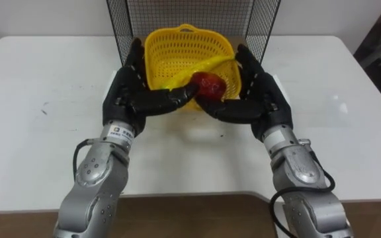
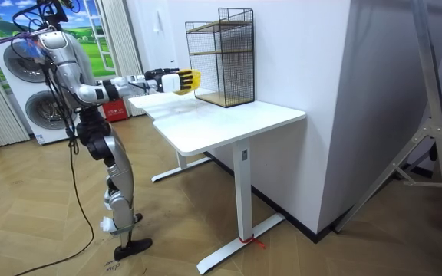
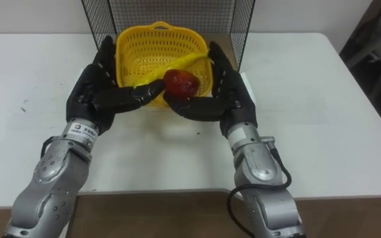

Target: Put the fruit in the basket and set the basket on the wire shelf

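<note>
Left eye view: the square yellow plastic mesh basket (image 1: 177, 46) is right at the open front of the black wire shelf (image 1: 190, 13), with the shiny red apple (image 1: 209, 84) in it on the side away from the shelf. The left hand (image 1: 127, 89) and right hand (image 1: 260, 92) are pressed flat on its two sides, fingers straight. Room view: the robot stands at the white table (image 2: 229, 119) across from the shelf, arms stretched out, basket up off the tabletop just short of the shelf.
</note>
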You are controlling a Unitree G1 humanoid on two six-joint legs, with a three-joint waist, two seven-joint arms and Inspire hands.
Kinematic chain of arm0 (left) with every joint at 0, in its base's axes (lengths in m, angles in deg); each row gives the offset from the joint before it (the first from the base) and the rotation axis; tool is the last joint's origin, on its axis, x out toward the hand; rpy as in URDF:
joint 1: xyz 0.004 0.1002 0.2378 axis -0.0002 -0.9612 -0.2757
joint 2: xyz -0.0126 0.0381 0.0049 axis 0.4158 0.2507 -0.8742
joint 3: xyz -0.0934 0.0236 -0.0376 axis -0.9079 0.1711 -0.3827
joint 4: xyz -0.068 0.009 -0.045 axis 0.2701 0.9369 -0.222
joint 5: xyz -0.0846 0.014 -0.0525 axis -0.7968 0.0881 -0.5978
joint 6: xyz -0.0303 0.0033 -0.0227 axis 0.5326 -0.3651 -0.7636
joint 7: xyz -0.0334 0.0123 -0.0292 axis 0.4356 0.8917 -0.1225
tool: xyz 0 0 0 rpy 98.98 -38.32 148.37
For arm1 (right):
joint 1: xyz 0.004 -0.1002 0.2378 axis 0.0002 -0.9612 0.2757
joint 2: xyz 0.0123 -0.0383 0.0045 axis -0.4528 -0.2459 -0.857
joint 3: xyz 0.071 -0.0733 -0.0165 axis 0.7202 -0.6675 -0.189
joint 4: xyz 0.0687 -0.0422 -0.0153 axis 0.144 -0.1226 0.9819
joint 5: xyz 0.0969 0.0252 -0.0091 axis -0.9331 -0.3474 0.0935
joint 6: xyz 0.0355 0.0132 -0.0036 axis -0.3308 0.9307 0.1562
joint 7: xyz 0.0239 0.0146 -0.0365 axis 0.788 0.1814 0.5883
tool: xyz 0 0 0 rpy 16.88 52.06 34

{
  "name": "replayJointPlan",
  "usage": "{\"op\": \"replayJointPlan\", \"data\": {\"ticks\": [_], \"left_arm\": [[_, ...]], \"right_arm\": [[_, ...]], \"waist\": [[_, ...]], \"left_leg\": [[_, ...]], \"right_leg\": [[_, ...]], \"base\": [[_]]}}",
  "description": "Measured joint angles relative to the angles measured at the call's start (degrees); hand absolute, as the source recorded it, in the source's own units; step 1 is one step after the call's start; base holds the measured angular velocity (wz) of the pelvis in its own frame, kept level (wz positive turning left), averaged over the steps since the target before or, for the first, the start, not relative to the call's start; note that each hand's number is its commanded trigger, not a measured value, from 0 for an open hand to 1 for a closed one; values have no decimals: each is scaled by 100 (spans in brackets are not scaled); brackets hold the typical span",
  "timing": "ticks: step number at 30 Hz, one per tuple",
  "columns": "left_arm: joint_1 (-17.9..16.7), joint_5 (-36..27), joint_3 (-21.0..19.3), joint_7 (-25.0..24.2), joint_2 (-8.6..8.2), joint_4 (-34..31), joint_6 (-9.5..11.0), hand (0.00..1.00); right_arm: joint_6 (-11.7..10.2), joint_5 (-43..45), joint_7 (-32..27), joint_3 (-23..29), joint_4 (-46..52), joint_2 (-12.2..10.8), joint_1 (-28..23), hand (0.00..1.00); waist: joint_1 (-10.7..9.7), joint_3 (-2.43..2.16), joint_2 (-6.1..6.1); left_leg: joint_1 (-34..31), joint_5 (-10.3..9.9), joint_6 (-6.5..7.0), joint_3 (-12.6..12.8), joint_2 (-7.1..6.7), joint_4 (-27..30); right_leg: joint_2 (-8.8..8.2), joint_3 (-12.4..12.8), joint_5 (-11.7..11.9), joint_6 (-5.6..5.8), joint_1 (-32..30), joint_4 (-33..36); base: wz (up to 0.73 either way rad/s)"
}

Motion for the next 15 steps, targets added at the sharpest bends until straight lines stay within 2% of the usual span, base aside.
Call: {"op": "replayJointPlan", "data": {"ticks": [5,7,9,11,14,15], "left_arm": [[-2,-7,-39,0,18,70,-1,0],[-2,-4,-55,-10,22,131,-2,0],[-25,-12,-57,-9,26,158,4,0],[-26,-12,-60,-9,-7,204,11,0],[-26,-13,-115,-9,-15,233,15,0],[-25,-12,-121,-10,-2,233,16,0]], "right_arm": [[2,46,119,14,27,-2,-15,0],[2,18,157,8,31,-1,-15,0],[2,-87,170,5,32,3,-22,0],[2,-81,171,7,34,12,-20,0],[0,-80,189,-3,33,-1,-18,0],[0,-83,242,-2,34,-4,-17,0]], "waist": [[-1,5,-54],[24,5,-55],[36,6,-54],[34,3,-74],[69,-4,-79],[42,-10,-93]], "left_leg": [[-121,-73,-10,23,59,294],[-150,-170,-27,35,102,483],[-225,-383,-70,35,174,885],[-241,-470,-95,19,199,1031],[-298,-459,-128,48,238,1105],[-452,-427,-162,80,265,1298]], "right_leg": [[21,-20,-32,-24,-17,107],[38,-2,-132,-55,-85,330],[65,2,-337,-95,-197,652],[84,24,-481,-109,-240,878],[128,60,-521,-161,-336,999],[136,96,-520,-193,-356,1020]], "base": [[-1],[-6],[-2],[0],[-4],[9]]}}
